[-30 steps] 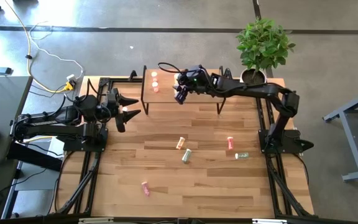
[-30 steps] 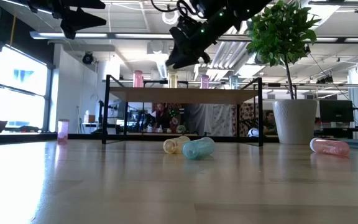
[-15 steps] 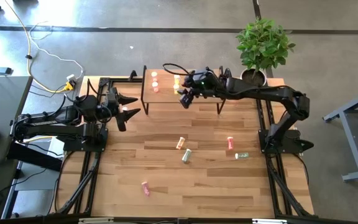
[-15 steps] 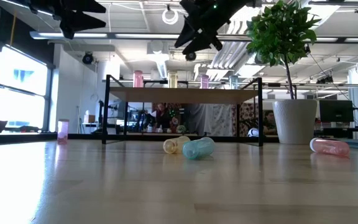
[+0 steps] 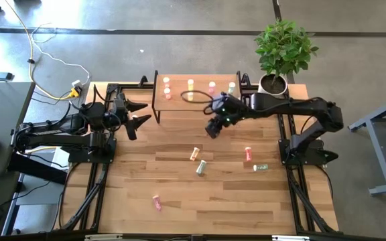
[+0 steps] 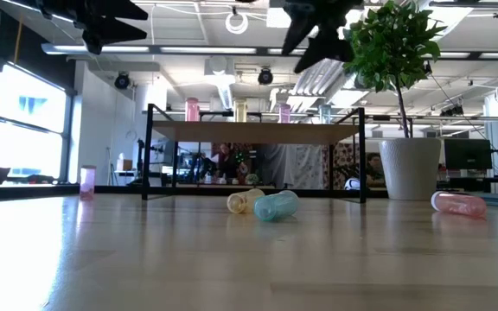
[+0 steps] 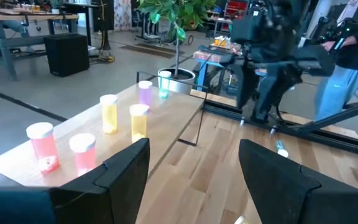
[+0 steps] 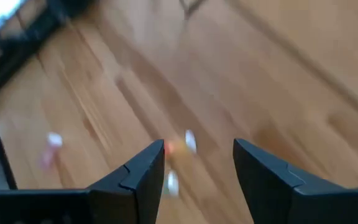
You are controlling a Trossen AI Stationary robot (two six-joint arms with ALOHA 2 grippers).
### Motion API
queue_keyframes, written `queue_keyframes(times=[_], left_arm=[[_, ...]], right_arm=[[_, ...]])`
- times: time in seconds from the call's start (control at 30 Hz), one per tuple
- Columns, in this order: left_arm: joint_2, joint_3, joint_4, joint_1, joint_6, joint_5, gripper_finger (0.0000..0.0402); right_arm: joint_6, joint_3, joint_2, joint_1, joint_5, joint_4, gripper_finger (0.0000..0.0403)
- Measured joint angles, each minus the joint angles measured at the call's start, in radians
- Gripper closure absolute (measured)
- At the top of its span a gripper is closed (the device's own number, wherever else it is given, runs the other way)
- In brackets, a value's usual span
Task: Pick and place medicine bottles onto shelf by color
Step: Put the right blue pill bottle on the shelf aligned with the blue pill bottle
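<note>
Overhead, the right pincer (image 5: 212, 129) hangs above the worktop (image 5: 179, 187) just in front of the shelf (image 5: 200, 98), its two dark fingers (image 8: 142, 174) spread apart with nothing between them. Its arm reaches in from the right edge of the worktop, past a potted plant (image 5: 284, 47) that stands at the far right corner. In the right wrist view, blurred bottles lie on the wood below the parted fingers.

Six medicine bottles stand upright on the shelf: two red-orange bottles (image 5: 167, 88) at the left end, then a yellow pair (image 5: 190, 85), a pink bottle (image 5: 212, 87) and a pale green bottle (image 5: 231, 87) towards the right. The left wrist view shows the same row, white caps up.

Six more bottles are on the worktop, five on their sides and a pink one upright by the left pincer. A yellow-orange bottle (image 5: 194, 154) and a pale green one (image 5: 201, 167) lie close together near the middle. A red bottle (image 5: 248, 154) and another pale green bottle (image 5: 261, 167) lie nearer the right arm's base. A pink bottle (image 5: 157, 202) lies alone, well apart, towards the near edge.

The left pincer (image 5: 142, 114) waits at the left side of the worktop, beside the shelf's left end, its fingers (image 7: 123, 168) also parted and empty.
</note>
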Motion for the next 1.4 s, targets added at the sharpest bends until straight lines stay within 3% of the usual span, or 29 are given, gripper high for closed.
queue_keyframes(times=[0.23,1.07,1.23,1.4], left_arm=[[0.000,0.000,0.000,0.000,-0.003,0.003,0.0163],[0.000,0.000,0.000,0.000,-0.049,0.000,0.0163],[0.000,0.000,0.000,0.000,-0.056,-0.001,0.0163],[0.000,0.000,0.000,0.000,-0.075,-0.014,0.0163]], right_arm=[[0.021,0.000,-0.009,0.074,-0.007,-0.261,0.0222],[0.068,-0.004,-0.020,0.375,0.142,-0.720,0.0222],[0.119,-0.152,-0.106,0.423,0.112,-0.660,0.0222],[0.149,-0.303,-0.217,0.438,0.008,-0.591,0.0222]])
